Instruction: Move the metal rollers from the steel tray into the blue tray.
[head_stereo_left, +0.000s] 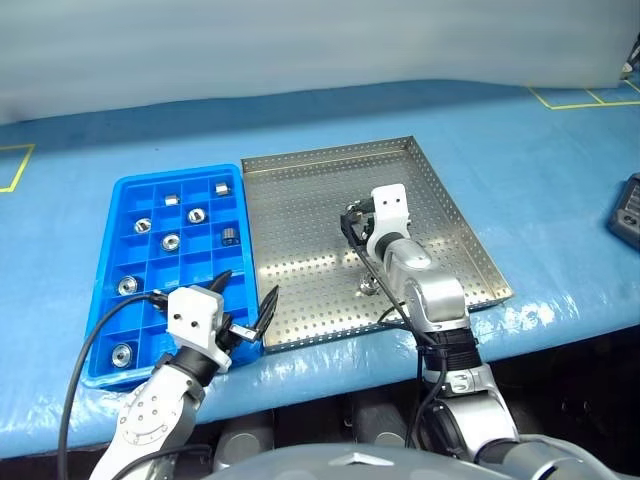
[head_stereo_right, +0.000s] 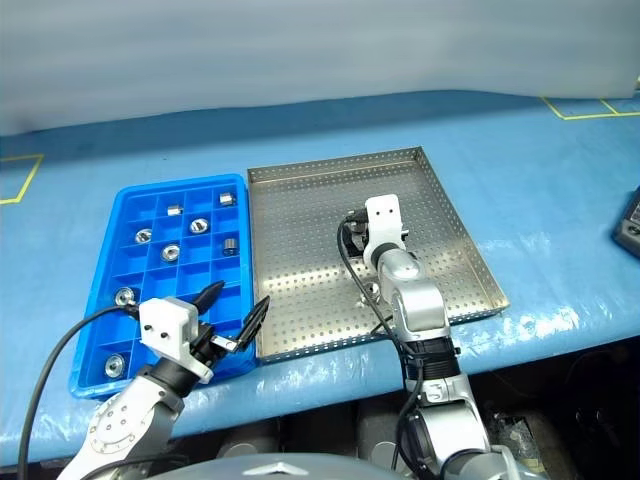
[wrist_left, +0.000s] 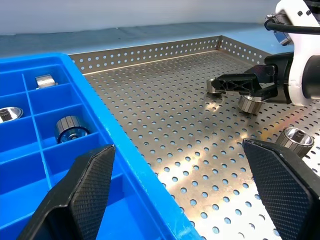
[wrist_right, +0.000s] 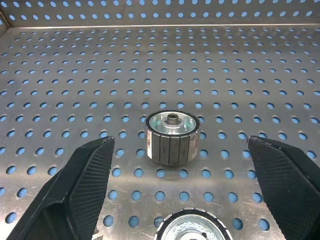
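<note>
While the left claw (head_stereo_left: 248, 312) hangs wide and empty over the blue tray's (head_stereo_left: 108, 342) near edge, the right claw (wrist_right: 181, 186), equally wide, frames an upright metal roller (wrist_right: 172, 137) dead ahead on the steel tray (head_stereo_left: 300, 195).

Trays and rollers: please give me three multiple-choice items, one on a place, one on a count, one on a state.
1. Where does the blue tray lie from the steel tray?
A robot's left; B robot's right; C on top of it
2. How many rollers show in the blue tray?
A two; B eight; C twenty
3. The right gripper is:
A shut on a roller; B open, empty; C shut, empty

1 A: the trays stand side by side.
2 B: eight compartments hold one each.
3 B: its fingers stand wide either side of a roller resting on the steel tray.
</note>
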